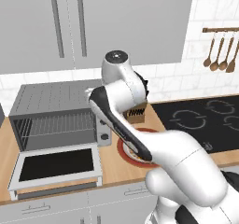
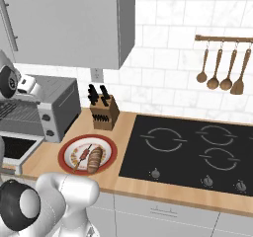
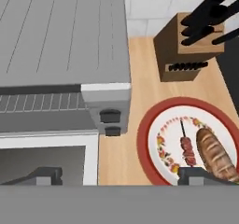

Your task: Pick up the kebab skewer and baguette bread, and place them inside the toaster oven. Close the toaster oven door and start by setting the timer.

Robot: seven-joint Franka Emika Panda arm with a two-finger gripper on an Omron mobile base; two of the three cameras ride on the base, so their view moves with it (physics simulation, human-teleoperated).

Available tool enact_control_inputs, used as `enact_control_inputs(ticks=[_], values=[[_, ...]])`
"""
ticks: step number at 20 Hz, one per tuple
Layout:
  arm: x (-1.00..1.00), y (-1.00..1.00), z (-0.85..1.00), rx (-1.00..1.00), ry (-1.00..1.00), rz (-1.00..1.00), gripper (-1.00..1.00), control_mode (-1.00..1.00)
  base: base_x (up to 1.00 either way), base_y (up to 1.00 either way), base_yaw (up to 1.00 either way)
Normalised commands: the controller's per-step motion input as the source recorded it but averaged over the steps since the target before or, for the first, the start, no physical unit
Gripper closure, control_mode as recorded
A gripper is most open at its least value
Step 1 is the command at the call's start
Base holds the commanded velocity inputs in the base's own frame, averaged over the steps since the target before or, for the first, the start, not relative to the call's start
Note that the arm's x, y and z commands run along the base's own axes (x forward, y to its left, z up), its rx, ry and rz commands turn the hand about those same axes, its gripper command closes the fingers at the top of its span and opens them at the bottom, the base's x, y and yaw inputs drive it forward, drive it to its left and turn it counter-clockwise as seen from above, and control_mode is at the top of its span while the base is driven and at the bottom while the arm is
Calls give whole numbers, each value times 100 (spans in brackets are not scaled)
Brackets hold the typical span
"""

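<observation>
- The tool (image 3: pixel 119 177) is held high above the bench (image 3: pixel 140 78), with its two dark tips spread wide apart and nothing between them.
- One tip is seen over the toaster oven door (image 1: pixel 56 166) and the other over the plate (image 2: pixel 66 149), so the tool is likely hung there to look down on both places.
- The kebab skewer (image 3: pixel 186 146) and the baguette bread (image 3: pixel 217 155) are laid side by side on the plate, just beside the toaster oven (image 1: pixel 56 108). Neither has been lifted yet.
- The door is folded down flat in front of the oven, so the way in is left free and the wire rack (image 1: pixel 58 125) can be reached.
- The skewer is made of a thin dark stick with small reddish lumps pushed onto it. It looks hard to pinch because it is so thin.
- The bread is short, fat and golden brown, with slanted cuts across its crust.
- The plate is round, with a red rim and a pale flowery middle.
- The oven is a grey box with a ribbed top, and two dark knobs (image 3: pixel 110 122) are set on its right side.
- A brown wooden knife block (image 2: pixel 105 113) is stood behind the plate.
</observation>
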Motion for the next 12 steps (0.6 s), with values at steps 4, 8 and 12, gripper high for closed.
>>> enact_control_inputs(ticks=[4,8,12], values=[[-35,100,-26,-4,-47,-10,-100,-100,0,0,0],[-89,56,-52,-1,-65,0,-100,-100,0,0,0],[-7,31,-42,0,-46,-3,-100,-100,0,0,0]])
